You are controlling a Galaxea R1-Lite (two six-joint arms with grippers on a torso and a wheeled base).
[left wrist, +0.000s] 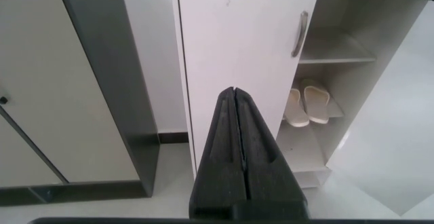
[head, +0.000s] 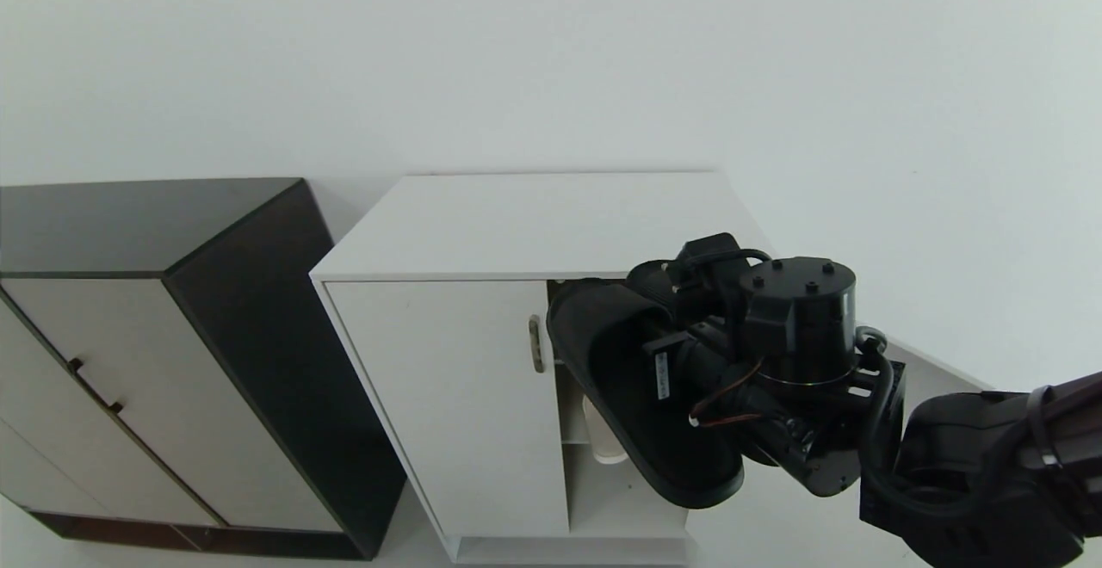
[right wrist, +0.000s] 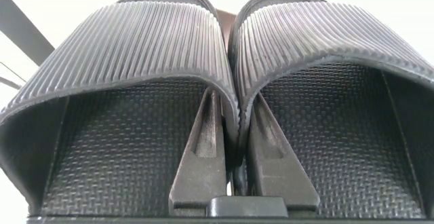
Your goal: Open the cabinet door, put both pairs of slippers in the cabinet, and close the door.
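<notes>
The right gripper (right wrist: pixel 234 100) is clamped on the pair of black ribbed rubber slippers (head: pixel 620 379). One finger sits inside each slipper, and together they pinch the two adjoining strap walls. From the room, the slippers hang straps-out just before the open compartment of the low white cabinet (head: pixel 534 224) and hide most of the opening and the gripper's fingers behind them. The heel ends are cut off in the wrist view. The cabinet's door leaf on the robot's left (head: pixel 448 396) is shut, with its metal bar handle (head: pixel 535 343) just beside the toe edge of the black pair. The other white leaf (left wrist: pixel 390 142) stands swung outward, and its far edge runs out of frame. Inside, a pair of white slippers (left wrist: pixel 308 105) lies side by side on the middle shelf, with a bare shelf (left wrist: pixel 339 47) above it. The compartment below is only partly visible. The left gripper (left wrist: pixel 234 95) has its dark padded fingers pressed together with nothing between them. It hangs well apart from the shut leaf and points at it. A tall dark-sided cabinet with pale doors (head: pixel 258 336) stands just beside the white one, leaving a narrow gap of light floor (left wrist: pixel 169 163). A plain white wall (head: pixel 551 60) backs both.
</notes>
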